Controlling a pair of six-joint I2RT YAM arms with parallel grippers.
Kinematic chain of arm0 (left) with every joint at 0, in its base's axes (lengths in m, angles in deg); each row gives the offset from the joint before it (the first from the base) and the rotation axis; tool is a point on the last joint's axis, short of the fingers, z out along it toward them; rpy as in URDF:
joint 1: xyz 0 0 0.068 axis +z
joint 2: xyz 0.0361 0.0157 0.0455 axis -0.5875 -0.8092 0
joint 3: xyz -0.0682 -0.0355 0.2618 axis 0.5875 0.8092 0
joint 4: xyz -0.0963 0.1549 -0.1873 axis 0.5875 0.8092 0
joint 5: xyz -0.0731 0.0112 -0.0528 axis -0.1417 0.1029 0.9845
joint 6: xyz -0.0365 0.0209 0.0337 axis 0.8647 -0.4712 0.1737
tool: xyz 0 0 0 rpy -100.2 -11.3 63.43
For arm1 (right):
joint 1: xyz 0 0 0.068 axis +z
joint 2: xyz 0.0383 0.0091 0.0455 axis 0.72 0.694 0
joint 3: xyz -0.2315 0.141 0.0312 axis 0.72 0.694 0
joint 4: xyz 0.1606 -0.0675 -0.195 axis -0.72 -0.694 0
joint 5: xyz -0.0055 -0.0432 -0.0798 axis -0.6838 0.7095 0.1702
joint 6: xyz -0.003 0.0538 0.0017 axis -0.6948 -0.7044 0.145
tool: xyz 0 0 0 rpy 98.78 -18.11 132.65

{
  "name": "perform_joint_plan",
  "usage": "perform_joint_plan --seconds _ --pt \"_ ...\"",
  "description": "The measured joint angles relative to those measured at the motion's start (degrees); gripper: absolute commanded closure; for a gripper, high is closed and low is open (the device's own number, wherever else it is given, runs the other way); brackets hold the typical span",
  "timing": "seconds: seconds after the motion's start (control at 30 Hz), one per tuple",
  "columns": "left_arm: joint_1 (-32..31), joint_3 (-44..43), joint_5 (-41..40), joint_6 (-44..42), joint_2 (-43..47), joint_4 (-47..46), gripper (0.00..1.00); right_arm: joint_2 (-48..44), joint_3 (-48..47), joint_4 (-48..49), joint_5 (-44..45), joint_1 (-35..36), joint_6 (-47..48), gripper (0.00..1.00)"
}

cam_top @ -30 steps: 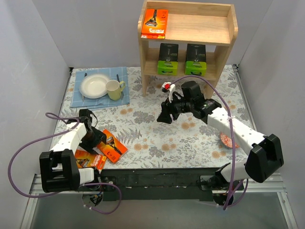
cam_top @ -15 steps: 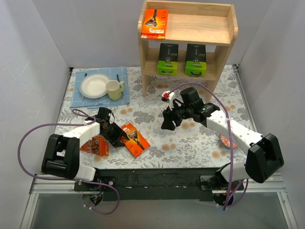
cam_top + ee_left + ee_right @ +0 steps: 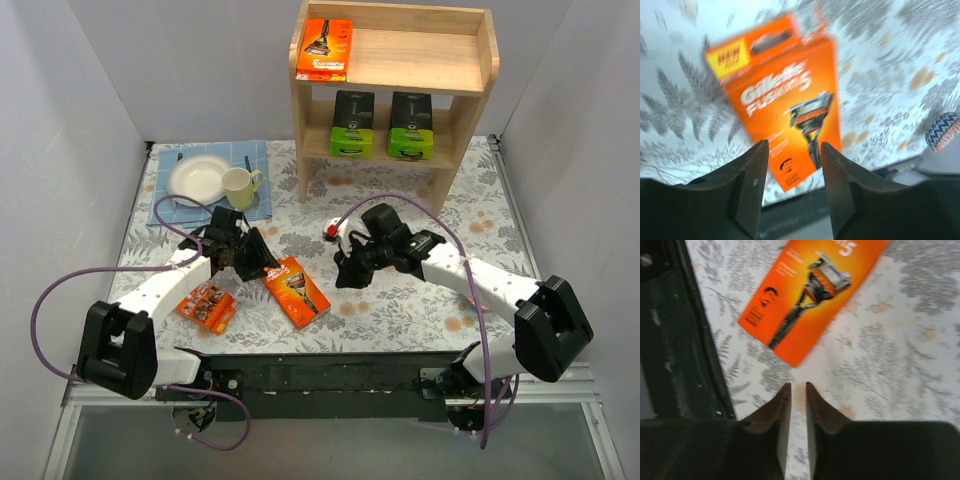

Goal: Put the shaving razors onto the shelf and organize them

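Note:
One orange razor pack (image 3: 297, 291) lies flat on the table at front centre; it also shows in the left wrist view (image 3: 785, 105) and the right wrist view (image 3: 810, 295). A second orange pack (image 3: 205, 305) lies to its left. My left gripper (image 3: 250, 262) is open and empty at the first pack's upper left end, with the pack seen beyond its fingers (image 3: 792, 165). My right gripper (image 3: 345, 272) is shut and empty just right of that pack (image 3: 798, 390). The wooden shelf (image 3: 430, 60) holds a third orange pack (image 3: 325, 48) on top and two green-black packs (image 3: 352, 123) (image 3: 409, 125) below.
A blue mat (image 3: 165, 205) at the back left carries a plate (image 3: 198, 181) and a yellow mug (image 3: 238, 187). A small red-and-white object (image 3: 333, 230) lies by the right arm. The black rail (image 3: 330, 370) runs along the table's front edge.
My left gripper has swung from the front left toward the centre, and one orange pack has slid right with it. My right gripper has moved nearer, down toward that pack.

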Motion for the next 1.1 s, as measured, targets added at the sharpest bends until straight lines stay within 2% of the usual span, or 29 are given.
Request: perform_joint_plan --seconds 0.03,0.1,0.17,0.37,0.57,0.8,1.1 --pt "0.00 -1.22 -1.70 -2.12 1.42 -0.04 0.63 0.57 0.00 0.52 0.07 1.68 0.35 0.98" --pt "0.02 -3.74 -4.96 -6.34 3.30 -0.79 0.88 2.14 -0.02 1.09 0.00 5.20 -0.13 0.99" --pt "0.04 -5.53 -7.91 -10.40 3.63 -2.73 1.00 3.72 -0.02 1.60 0.02 8.11 -0.59 0.99" --pt "0.04 -7.61 -18.08 -17.79 -2.19 -7.82 1.00 8.37 -0.87 5.31 1.51 18.08 -2.64 0.99" --pt "0.09 -8.09 -22.25 -18.47 -10.25 -11.52 1.00 16.50 -7.26 8.48 2.84 23.74 -6.14 0.99" --pt "0.09 -7.93 -16.61 -18.43 -15.28 -13.73 1.00 22.27 -9.27 11.15 5.57 24.11 -9.86 0.99" --pt "0.04 -2.01 -7.30 -16.63 -11.72 -15.17 1.00 22.01 -4.76 10.95 9.29 22.36 -6.58 0.99"
